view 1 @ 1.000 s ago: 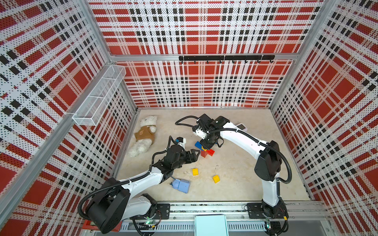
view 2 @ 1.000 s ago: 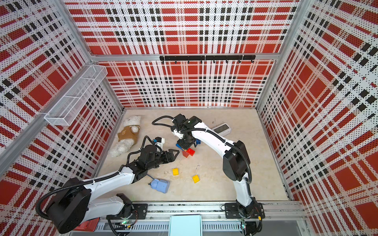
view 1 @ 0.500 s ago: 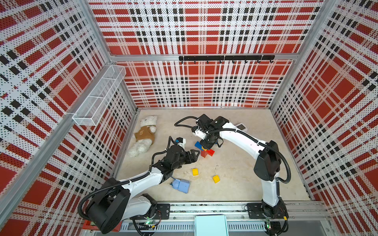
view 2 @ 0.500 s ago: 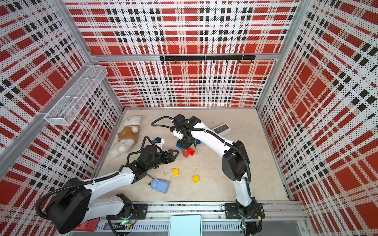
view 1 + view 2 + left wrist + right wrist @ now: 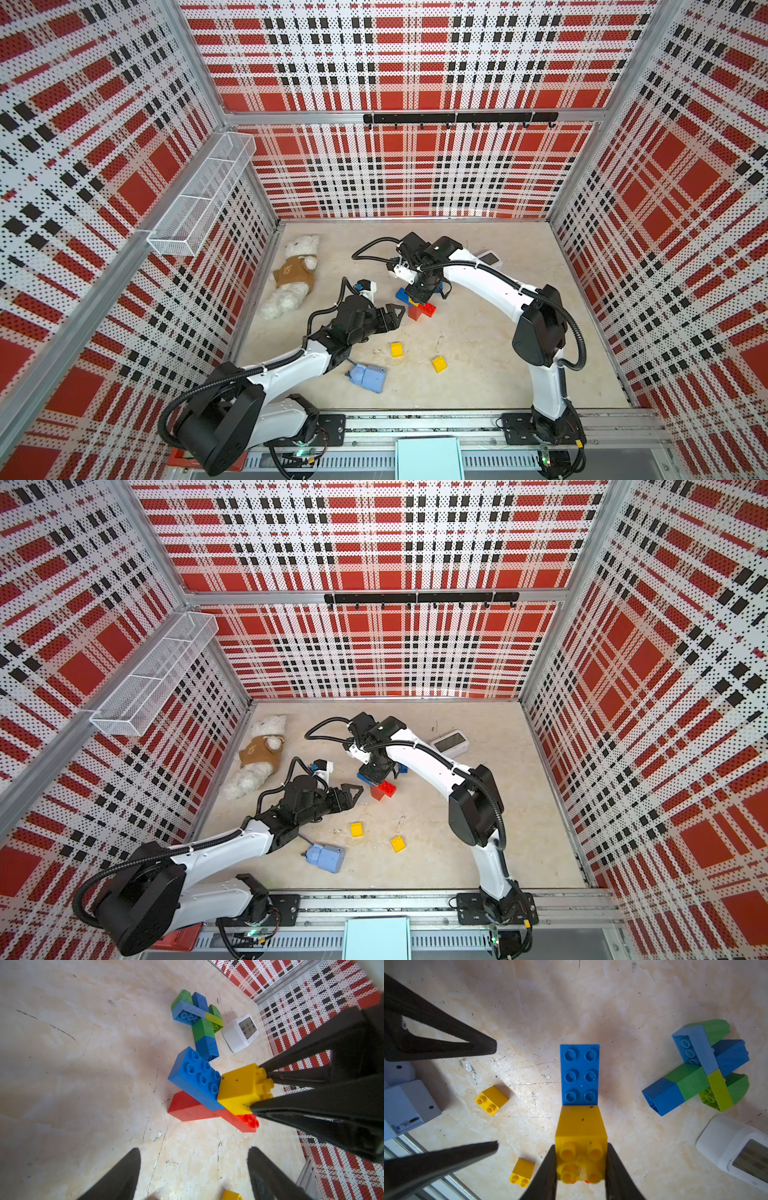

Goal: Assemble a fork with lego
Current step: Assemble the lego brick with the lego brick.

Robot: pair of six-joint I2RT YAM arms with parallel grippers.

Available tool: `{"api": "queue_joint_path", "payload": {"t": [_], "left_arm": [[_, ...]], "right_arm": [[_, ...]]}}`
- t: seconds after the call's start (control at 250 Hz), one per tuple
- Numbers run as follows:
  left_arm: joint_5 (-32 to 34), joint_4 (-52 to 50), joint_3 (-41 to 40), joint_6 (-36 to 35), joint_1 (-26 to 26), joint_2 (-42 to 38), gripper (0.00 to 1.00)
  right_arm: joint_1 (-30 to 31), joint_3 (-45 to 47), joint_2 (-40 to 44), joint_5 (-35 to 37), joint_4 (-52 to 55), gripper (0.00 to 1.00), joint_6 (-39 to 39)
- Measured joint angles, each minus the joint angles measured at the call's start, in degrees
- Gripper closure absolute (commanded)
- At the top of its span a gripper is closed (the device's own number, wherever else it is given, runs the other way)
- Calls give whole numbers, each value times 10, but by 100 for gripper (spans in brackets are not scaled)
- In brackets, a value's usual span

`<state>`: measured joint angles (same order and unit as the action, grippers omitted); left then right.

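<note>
A yellow lego brick (image 5: 581,1126) stands studs-up with my right gripper (image 5: 581,1147) shut on its sides. It sits beside a blue oblong brick (image 5: 579,1074), both on top of red bricks (image 5: 193,1109) on the floor. In a top view this stack (image 5: 424,309) lies mid-floor under the right gripper (image 5: 417,297). My left gripper (image 5: 193,1151) is open and empty, low over the floor just left of the stack (image 5: 397,313). A joined piece of green, blue, light-blue and lime bricks (image 5: 695,1076) lies on its side beyond the stack. Two small yellow bricks (image 5: 397,349) (image 5: 439,363) lie loose nearer the front.
A pale-blue box with a cord (image 5: 368,376) lies by the left forearm. A white device with a screen (image 5: 490,258) sits behind the right arm. A teddy bear (image 5: 293,274) lies along the left wall. A wire basket (image 5: 199,199) hangs on that wall.
</note>
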<state>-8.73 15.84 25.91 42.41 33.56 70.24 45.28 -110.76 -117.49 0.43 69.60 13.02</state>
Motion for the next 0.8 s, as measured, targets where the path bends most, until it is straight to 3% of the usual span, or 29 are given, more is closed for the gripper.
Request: {"api": "queue_joint_path", "payload": {"t": [0.256,0.708,0.8], "left_arm": [[-2,0,0,0,-4,0,17],[-5,1,-3,0,-10,0,17],[-5,1,-4,0,-11,-2,17]], "right_arm": [[-1,-49,-33,-2,43,100,10],[-3,-54,-42,-7,53,100,8],[-4,-50,-35,-11,45,76,7]]}}
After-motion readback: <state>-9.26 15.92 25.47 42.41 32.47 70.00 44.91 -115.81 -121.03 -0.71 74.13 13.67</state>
